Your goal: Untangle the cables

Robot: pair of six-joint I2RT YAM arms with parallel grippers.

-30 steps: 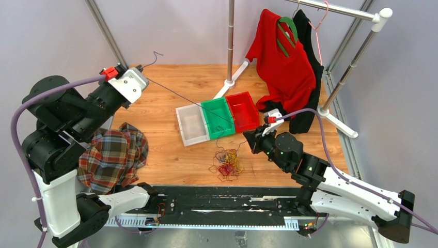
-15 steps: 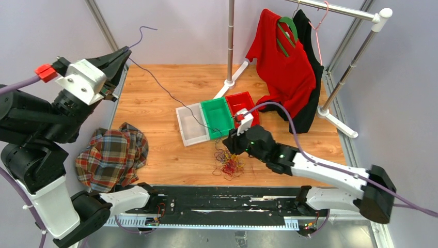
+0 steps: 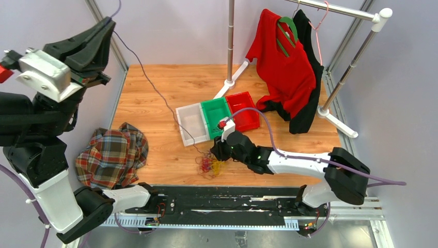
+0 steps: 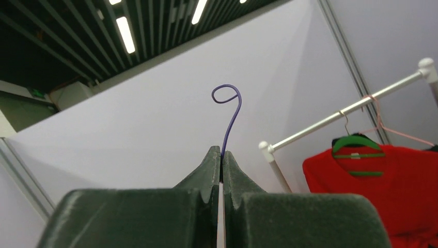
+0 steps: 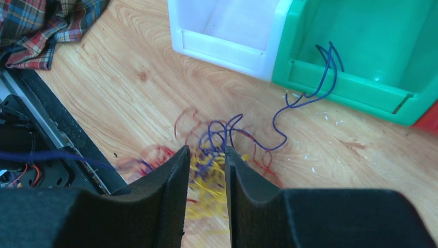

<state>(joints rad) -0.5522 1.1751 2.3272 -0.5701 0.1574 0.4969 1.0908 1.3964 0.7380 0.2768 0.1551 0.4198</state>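
Tension is what has to be managed at this step, judging by the overhead view. The left gripper (image 3: 109, 20) is held high at the far left with one purple strand (image 3: 155, 89) pinched in it. That strand is stretched down across the table (image 3: 155, 155), past the white bin (image 3: 192, 124), and into the cables (image 3: 210, 164), which are heaped in a yellow, red and purple knot on the wood just in front of the bins. The right gripper (image 3: 216, 153) is moving low at the heap's far side. From the left wrist, the fingers (image 4: 210, 168) are seen pressed tight together with the strand's curled end poking out above the tips, so the pinch looks solid. From the right wrist, the jaws are seen parted by a narrow gap with the blurred heap showing through it, and nothing is clearly clamped there, tbh. A second purple wire (image 5: 320, 67) is draped over the front lip of the green bin (image 5: 361, 46). For the pull to go well, the heap should probably be pinned down by the right gripper while the strand is drawn out slowly along its own line. If it's yanked, the whole knot is likely to be dragged along or cinched tighter. The bin-draped wire could get snagged too, so it's best watched.
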